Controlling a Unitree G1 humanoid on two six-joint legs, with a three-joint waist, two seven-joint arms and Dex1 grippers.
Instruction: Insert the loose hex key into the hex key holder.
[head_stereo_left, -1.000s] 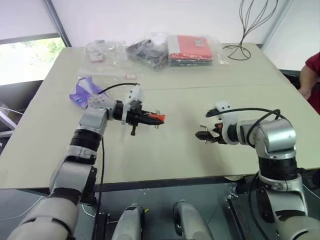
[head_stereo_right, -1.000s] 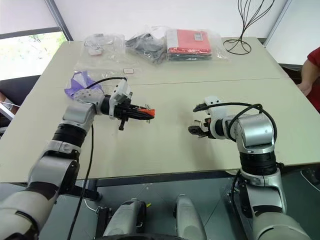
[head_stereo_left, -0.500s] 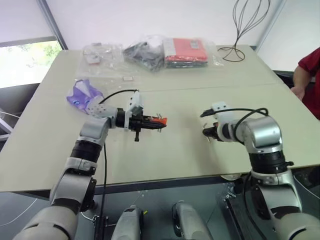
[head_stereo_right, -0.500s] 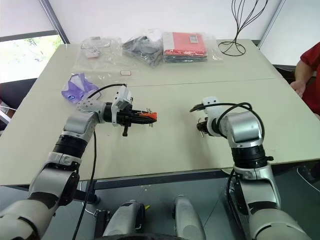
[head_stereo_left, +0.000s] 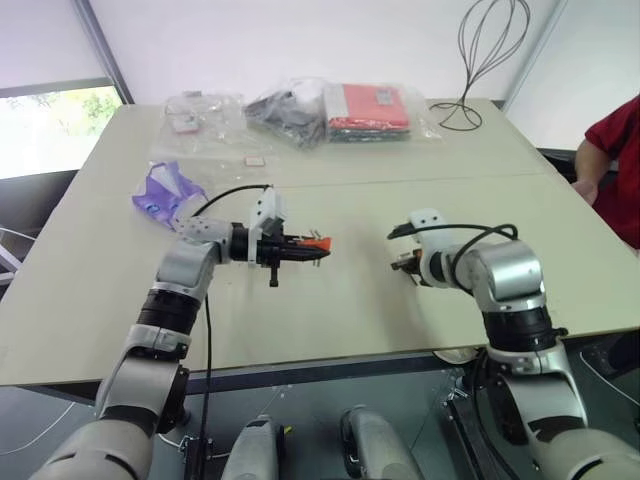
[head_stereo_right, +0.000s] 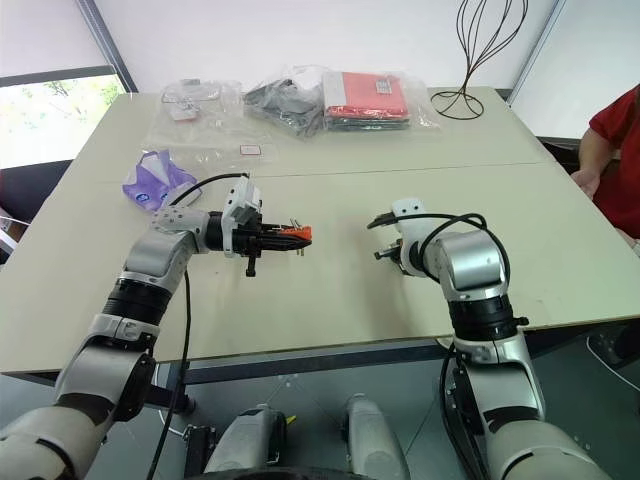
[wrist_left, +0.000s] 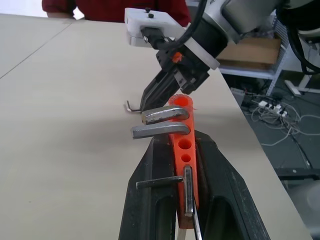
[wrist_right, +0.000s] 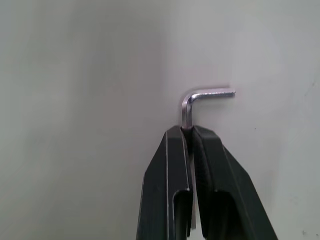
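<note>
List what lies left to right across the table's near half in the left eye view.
Crumpled purple plastic pouch → left gripper clamping the orange-red plastic hex key holder → right gripper, shut on the thin L-shaped metal hex key.

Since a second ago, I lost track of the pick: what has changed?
The right gripper, open over the table a second ago, has closed on the loose hex key; its bent end sticks out past the fingertips. The left gripper stays clamped on the hex key holder, held above the table.
</note>
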